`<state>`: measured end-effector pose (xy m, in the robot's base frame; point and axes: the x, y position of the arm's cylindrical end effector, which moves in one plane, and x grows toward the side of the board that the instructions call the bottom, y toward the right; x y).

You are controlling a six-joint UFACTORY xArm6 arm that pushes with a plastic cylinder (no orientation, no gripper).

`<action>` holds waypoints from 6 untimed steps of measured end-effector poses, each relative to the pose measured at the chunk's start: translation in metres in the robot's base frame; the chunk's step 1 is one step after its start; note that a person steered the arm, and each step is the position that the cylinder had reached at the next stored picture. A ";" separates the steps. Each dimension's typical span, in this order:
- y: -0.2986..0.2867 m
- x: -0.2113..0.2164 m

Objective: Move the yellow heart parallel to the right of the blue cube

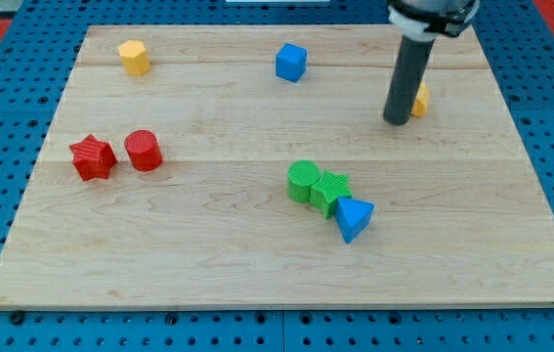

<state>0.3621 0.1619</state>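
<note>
My tip (395,120) touches the yellow heart (419,99) at upper right, well right of the blue cube (291,62); no jaws show.

Heart (420,99) lies at cube's (291,62) right, slightly lower.
</note>
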 end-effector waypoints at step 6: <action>0.034 -0.051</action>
